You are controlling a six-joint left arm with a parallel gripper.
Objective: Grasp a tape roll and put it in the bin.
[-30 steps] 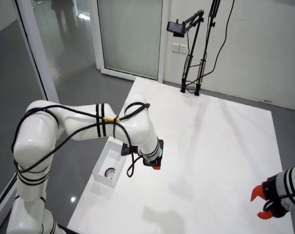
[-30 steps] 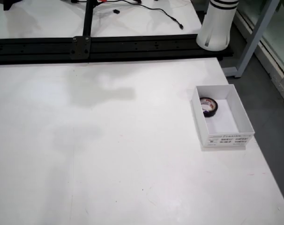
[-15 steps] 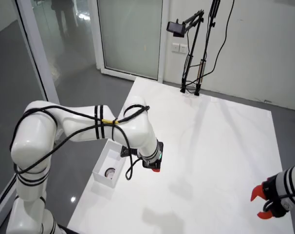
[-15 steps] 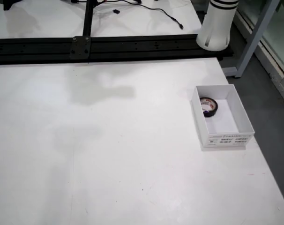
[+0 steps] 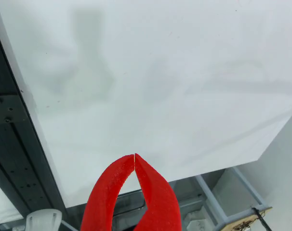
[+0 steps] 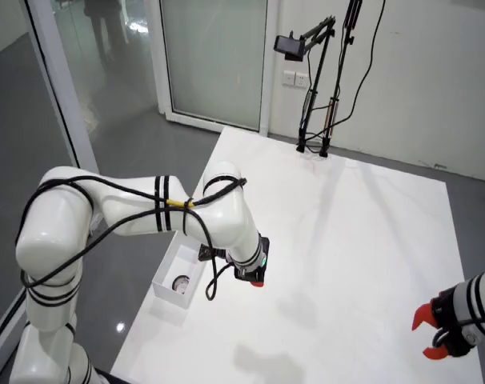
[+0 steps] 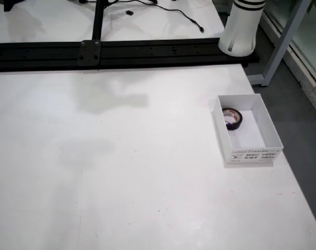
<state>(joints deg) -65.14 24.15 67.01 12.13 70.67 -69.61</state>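
Tape roll (image 7: 232,117) already lies flat in the far left corner of the white bin (image 7: 266,125), seen from above; red hand (image 5: 135,159) is pinched shut, tips touching, holding nothing, over bare desk (image 7: 121,172). Best move, I judge: lift clear without clipping the bin. Bin's near wall has a printed label (image 7: 255,154), too small to read.

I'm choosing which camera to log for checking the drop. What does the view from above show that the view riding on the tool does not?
Only the view from above shows the white bin with the black tape roll lying flat inside it, against the far wall. Only the view riding on the tool shows the tool, its red fingers meeting at the tips and holding nothing. Both show the bare white table.
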